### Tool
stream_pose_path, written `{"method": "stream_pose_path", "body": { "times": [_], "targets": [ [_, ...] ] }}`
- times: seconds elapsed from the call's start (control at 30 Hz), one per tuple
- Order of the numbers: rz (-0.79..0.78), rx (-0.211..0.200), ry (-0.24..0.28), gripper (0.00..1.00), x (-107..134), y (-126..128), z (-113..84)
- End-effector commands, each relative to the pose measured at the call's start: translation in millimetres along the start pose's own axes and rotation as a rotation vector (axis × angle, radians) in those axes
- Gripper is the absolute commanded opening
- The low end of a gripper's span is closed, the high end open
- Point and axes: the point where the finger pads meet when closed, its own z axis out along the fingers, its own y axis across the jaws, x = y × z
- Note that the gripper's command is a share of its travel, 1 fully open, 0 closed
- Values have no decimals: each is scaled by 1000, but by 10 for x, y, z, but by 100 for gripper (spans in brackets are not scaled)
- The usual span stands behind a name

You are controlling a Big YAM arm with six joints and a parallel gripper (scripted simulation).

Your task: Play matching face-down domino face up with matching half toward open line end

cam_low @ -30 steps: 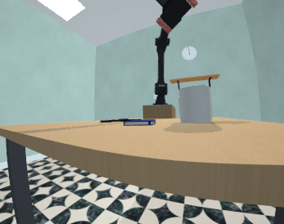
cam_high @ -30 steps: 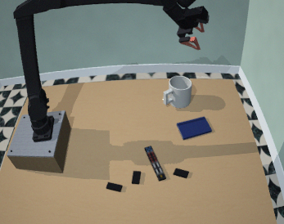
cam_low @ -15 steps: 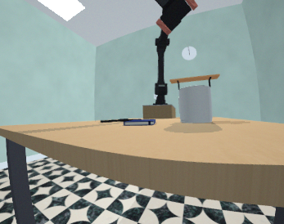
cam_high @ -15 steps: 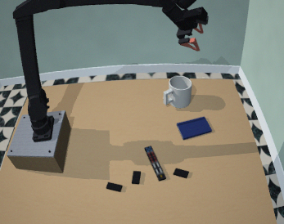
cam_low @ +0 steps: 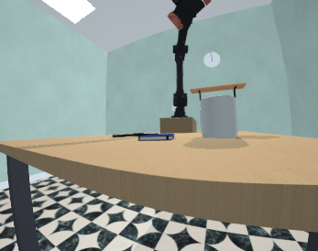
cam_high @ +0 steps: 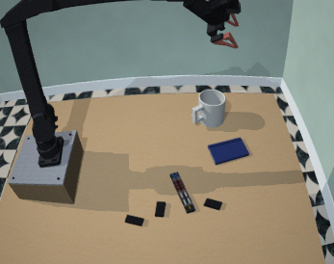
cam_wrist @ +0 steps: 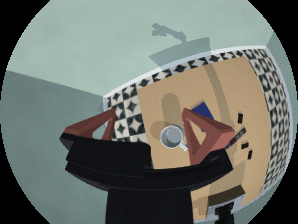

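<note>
Dominoes, top view: a face-up line [cam_high: 182,192] of tiles lies on the near part of the wooden table [cam_high: 136,120], running slightly aslant. Three face-down black dominoes lie flat around its near end: one [cam_high: 134,221] far left, one [cam_high: 160,208] between that and the line, one [cam_high: 213,203] just right of the line; all apart from it. A blue book [cam_high: 228,150] lies flat beyond the line; a white mug [cam_high: 210,109] stands farther back, handle to the left. Arm base on a grey block [cam_high: 68,169] at the left edge. Gripper [cam_high: 227,30] high above the far right of the table, red fingers spread wide, nothing between them.

Exterior view: low angle across the table; mug [cam_low: 218,116] upright, book [cam_low: 156,136] flat, arm rising behind. Dominoes too thin to tell apart.

Wrist view: both red fingers stand apart, empty; mug [cam_wrist: 172,136], book and line far below.
</note>
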Motion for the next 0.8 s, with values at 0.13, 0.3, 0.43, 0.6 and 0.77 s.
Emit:
{"method": "stream_pose_path", "body": {
  "times": [0.13, 0.3, 0.43, 0.6, 0.77],
  "targets": [
    [-12, -24, -23, 100, -114, 91, -53],
    [-20, -35, -35, 100, -168, 123, -87],
    [-20, -35, -35, 100, -168, 123, -87],
    [-56, -46, -71, 100, -214, 39, -251],
    [-115, -96, -155, 100, -453, 65, -524]
  ]
}}
